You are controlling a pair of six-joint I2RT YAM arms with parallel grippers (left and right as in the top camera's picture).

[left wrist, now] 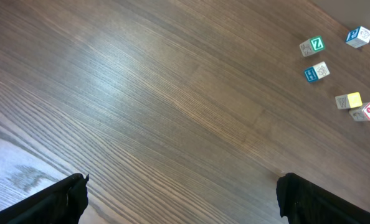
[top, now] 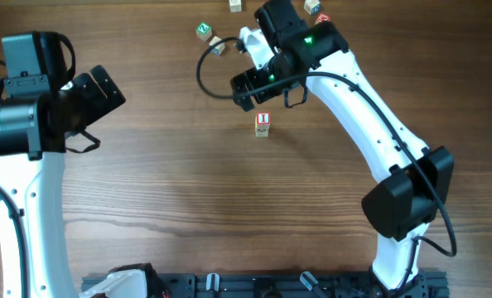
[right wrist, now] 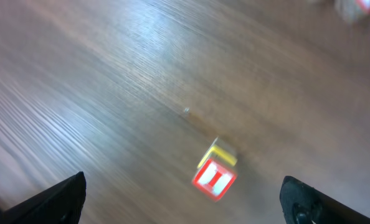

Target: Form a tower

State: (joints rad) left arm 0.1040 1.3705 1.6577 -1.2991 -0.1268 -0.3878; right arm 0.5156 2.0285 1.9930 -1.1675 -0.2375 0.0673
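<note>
since the tower [top: 262,124] stands free on the desk [top: 188,190] well below the right jaws, which gape empty, lower them toward the stack; the left jaws, also wide apart, hang well away.

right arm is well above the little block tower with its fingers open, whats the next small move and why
Probably lower the right arm toward the tower. The right fingers are wide open and hold nothing, and the tower stands free well below them, so they must come down to reach this narrow stack.
</note>
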